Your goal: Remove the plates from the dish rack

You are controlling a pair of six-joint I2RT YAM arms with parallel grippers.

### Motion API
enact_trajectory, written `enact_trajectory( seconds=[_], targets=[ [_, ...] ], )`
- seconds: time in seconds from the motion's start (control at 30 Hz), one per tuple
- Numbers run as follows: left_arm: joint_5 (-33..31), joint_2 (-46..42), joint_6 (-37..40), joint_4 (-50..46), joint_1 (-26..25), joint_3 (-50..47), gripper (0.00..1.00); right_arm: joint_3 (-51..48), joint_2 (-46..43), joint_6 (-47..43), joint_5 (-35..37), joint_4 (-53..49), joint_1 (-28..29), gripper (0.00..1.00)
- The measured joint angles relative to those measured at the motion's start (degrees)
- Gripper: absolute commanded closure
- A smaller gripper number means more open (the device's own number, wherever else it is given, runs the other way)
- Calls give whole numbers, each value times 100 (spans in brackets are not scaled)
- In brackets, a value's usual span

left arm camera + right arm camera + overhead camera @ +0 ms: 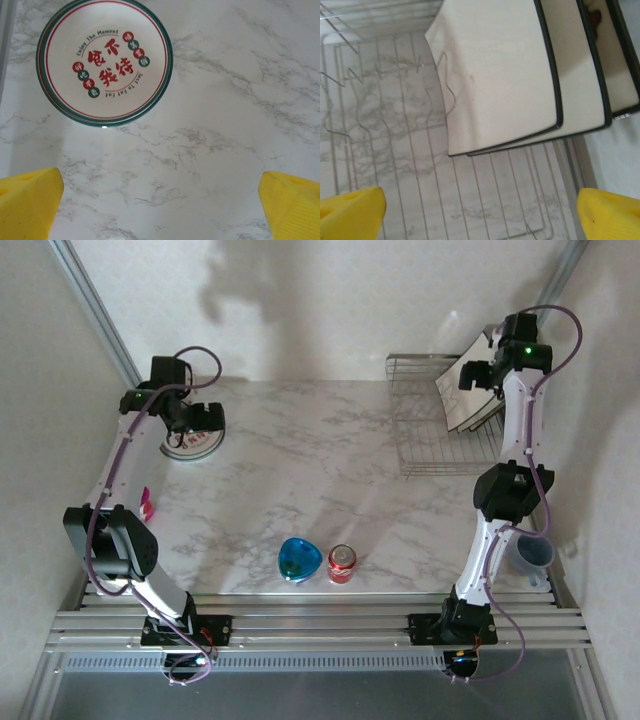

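A round white plate (105, 62) with red characters and a dark green rim lies flat on the marble table at the far left (190, 447); a second rim shows just under it. My left gripper (160, 210) hovers beside it, open, with bare marble between its yellow fingers (27, 200). Square cream plates (505, 75) with dark edges lean upright in the dish rack (395, 150) at the back right (440, 430). Over the plates (462, 395) my right gripper (480, 210) hangs open, its fingertips apart from the nearest plate's lower edge.
A glossy blue bowl (300, 560) and a red can (342, 563) stand near the table's front middle. A pink object (147, 503) sits by the left arm, and a pale blue cup (532, 554) by the right arm's base. Walls close in on both sides.
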Motion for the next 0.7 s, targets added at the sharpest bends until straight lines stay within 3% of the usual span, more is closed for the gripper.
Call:
enact_trajectory(
  seconds=[0.5, 0.7],
  targets=[
    [4, 201, 63, 15, 0, -146, 0, 354, 667, -4, -214, 778, -52, 8],
    [4, 518, 63, 7, -20, 26, 0, -52, 649, -2, 26, 1541, -52, 8]
  ],
)
